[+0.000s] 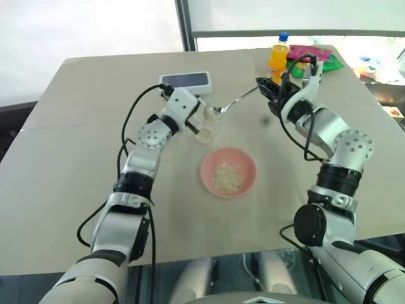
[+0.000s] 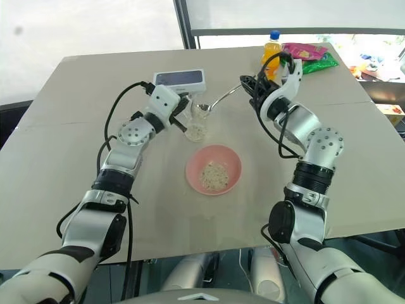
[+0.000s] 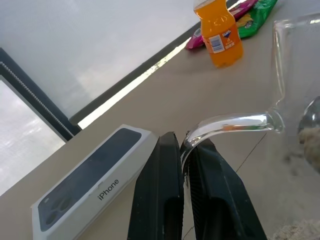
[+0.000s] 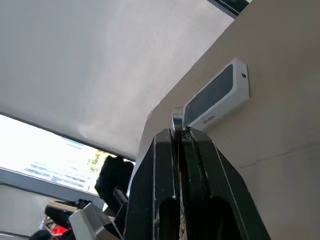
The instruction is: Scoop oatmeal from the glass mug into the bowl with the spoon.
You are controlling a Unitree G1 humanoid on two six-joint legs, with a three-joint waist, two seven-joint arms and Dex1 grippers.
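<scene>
The beige table [image 1: 76, 158] carries it all, and the pink bowl [image 1: 249, 166] sits in the middle, nearest the robot, with a little heap of oatmeal [image 1: 228, 178] already in it. Behind it and to the left stands the glass mug [image 1: 205, 128], more oatmeal low inside, steadied by the left gripper [image 3: 186, 150] with its fingers clamped on the clear handle! A white phone box [image 1: 185, 80] lies just behind it, an orange bottle [image 1: 277, 59] farther back to the right. Now the spoon [image 1: 231, 103]: the right gripper [image 1: 264, 88] has its fingers pressed tight on the handle's end, and the long axis slants down and left, bowl end at the mug's rim. The pink bowl lies toward the robot from there, so I'd say that's the carry to come.
</scene>
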